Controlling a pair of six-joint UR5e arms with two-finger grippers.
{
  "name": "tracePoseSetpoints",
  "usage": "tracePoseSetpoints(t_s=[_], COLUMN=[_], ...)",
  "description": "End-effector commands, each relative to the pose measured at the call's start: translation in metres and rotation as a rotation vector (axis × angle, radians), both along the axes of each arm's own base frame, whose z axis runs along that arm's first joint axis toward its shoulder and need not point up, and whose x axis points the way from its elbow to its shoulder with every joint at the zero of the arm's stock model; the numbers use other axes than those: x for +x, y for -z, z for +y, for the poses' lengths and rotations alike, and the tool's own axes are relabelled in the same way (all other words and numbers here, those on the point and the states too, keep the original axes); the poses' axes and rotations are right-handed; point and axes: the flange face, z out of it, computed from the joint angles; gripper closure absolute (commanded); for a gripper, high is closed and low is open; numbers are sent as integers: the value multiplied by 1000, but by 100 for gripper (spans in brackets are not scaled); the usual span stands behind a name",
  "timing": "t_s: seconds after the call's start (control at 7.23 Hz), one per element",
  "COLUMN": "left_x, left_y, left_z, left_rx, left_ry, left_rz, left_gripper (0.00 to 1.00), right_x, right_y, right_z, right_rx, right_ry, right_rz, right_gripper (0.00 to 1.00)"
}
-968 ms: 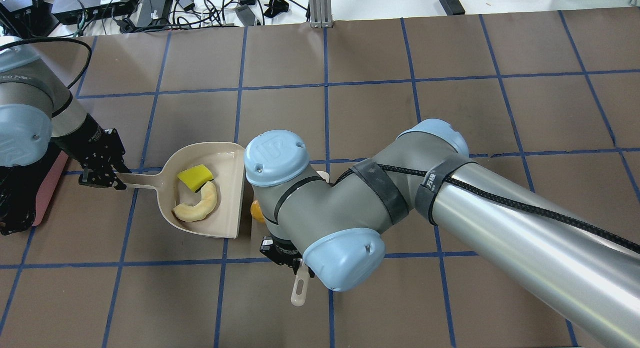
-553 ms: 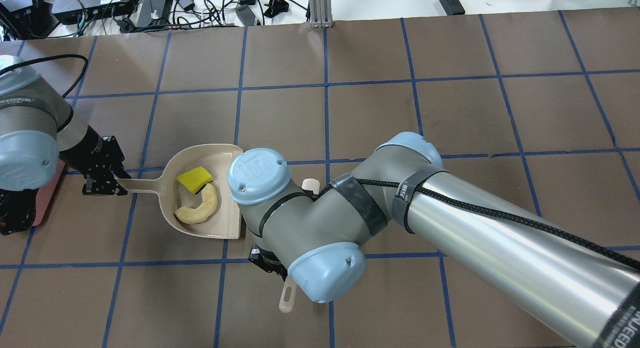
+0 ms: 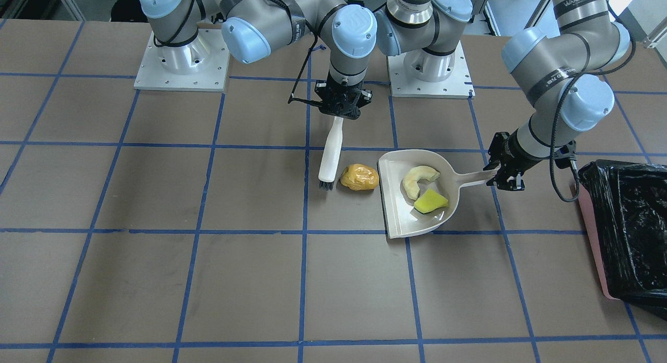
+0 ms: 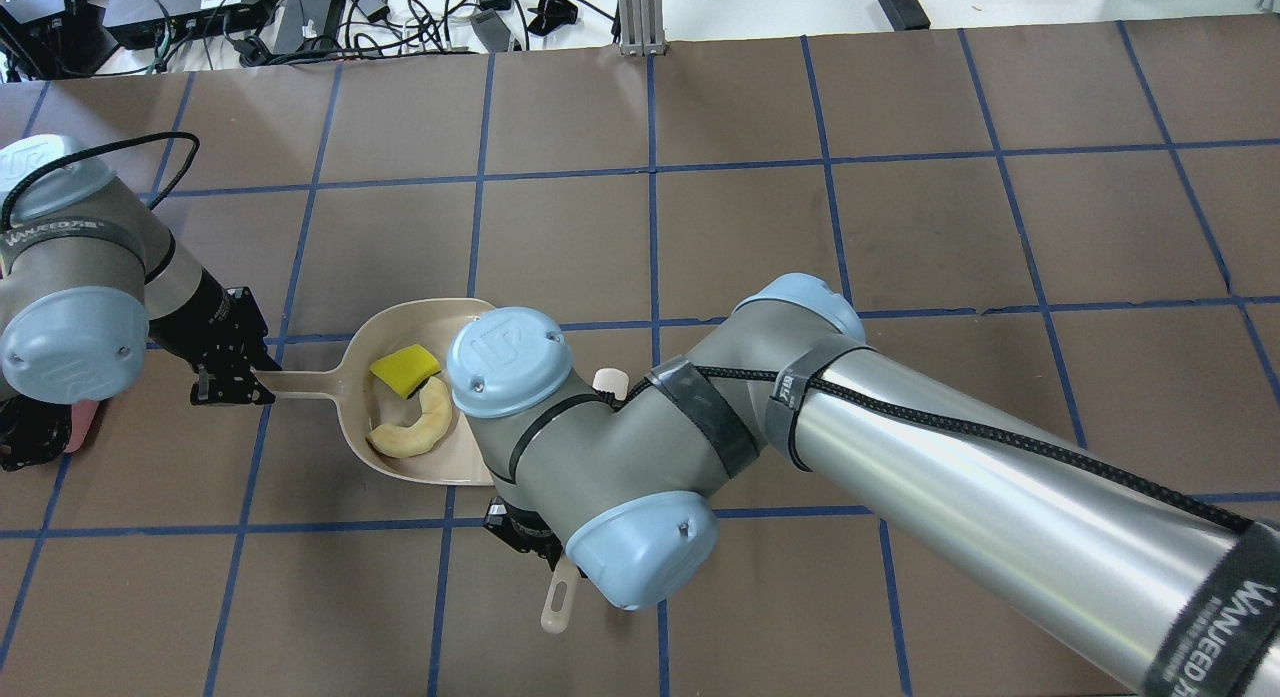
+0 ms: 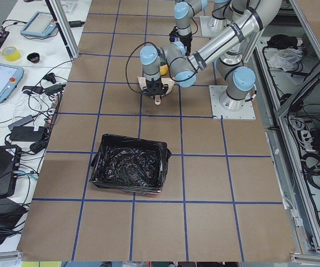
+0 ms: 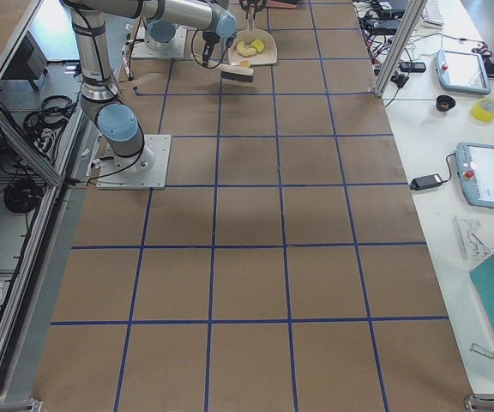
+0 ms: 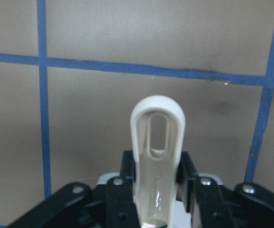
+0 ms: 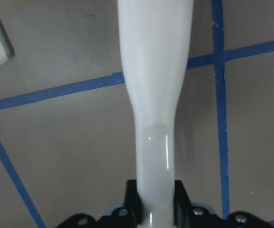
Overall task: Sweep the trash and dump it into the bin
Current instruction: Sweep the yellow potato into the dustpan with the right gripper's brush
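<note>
Orange-brown lump [image 3: 359, 177] lay on the table between brush [image 3: 331, 154] and dustpan [image 3: 398, 218], crescent [image 3: 420, 179] and yellow wedge [image 3: 430, 201] already inside; left jaws clamped the dustpan handle, right jaws the brush handle; lump looked light, glossy, possibly prone to rolling, best pushed low and broadside.

front and overhead cameras face oppositely, sharing the dustpan [image 3: 394, 209].
</note>
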Motion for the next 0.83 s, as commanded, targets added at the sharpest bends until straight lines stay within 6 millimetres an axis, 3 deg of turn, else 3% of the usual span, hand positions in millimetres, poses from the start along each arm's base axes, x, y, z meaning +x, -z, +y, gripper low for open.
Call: tracePoseSetpoints(t_s=[0.0,0.28,0.41,0.55,0.69], left_x=[-18,-39,-51,-59,-63], left_y=[2,4,6,9,11], left_z=[0,-2,-4,-5,-9], left_rx=[4,7,6,9,2], left_ry=[-7,-9,0,15,16], left_rz=[-6,-10,-6,2,45], left_gripper=[100,100,100,100,100], right_x=[23,56,69,93,104], right_y=[17,24,23,8,9], right_z=[8,9,8,3,-2], right_rx=[-24,-56,-44,-41,-41], right_ry=[12,26,54,70,77], right_rz=[-11,-62,-80,-133,-133], right_gripper=[100,100,100,100,100])
